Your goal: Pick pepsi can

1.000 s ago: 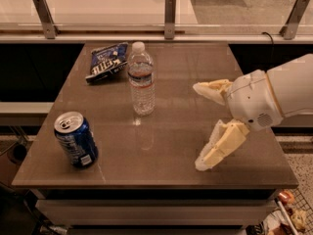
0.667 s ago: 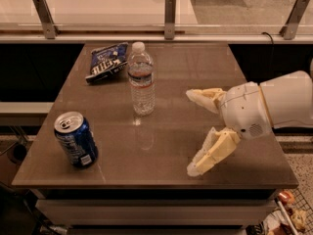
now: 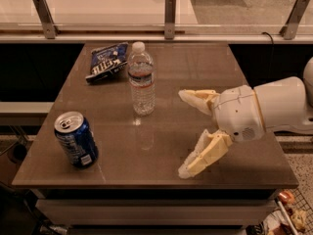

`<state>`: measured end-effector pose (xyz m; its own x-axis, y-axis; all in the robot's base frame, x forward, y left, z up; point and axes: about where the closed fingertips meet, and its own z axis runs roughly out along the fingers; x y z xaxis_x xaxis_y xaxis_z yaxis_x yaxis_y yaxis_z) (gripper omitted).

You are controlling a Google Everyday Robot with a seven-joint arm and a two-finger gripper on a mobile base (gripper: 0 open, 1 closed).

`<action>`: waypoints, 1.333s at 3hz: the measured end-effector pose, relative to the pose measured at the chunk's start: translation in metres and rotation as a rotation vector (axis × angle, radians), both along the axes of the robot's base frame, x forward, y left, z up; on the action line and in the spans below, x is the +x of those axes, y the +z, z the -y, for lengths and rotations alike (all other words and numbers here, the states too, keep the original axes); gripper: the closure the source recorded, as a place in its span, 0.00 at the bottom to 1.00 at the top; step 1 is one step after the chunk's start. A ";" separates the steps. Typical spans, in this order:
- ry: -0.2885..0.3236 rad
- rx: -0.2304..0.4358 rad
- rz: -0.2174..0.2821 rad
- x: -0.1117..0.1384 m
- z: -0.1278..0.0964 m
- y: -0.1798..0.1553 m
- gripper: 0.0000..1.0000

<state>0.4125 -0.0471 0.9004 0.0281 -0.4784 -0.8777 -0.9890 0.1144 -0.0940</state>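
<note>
Can (image 3: 76,140) first: in the camera view it stands upright at the front-left corner of the bench (image 3: 195,62), close to both edges, silver top and tab up, white label patch low on its side. It stands alone there, so we judge a sideways approach has room.

Bottle (image 3: 142,82) is upright near bench centre, behind and right of the can. Bag (image 3: 106,62) lies flat at the back left, just left of the bottle. Neither touches the can.

Gripper (image 3: 183,132) hangs over the right half of the bench on the white arm (image 3: 283,104), which reaches in from the right w/ the opening turned left, toward the can. Fingers (image 3: 203,153) are spread wide, one toward the back, one toward the front edge, w/ nothing between them. We read that spread as prep: the gap looks wider than the can, so it could slip round the body w/o re-opening.

Gripper and can are well apart, w/ the bench's middle between them. Bottle sits behind the straight line, so the path looks free, though the back finger would pass near it.

Pick not yet begun. Next, in our view: go left and a bit forward, level w/ the can's middle, then close. Risk: the can is near the edge, so a nudge could tip it off.
</note>
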 end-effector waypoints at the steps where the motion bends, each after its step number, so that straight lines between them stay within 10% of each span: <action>1: 0.013 0.029 -0.011 0.007 -0.020 -0.012 0.00; 4: 0.054 0.151 0.028 0.004 -0.085 -0.026 0.00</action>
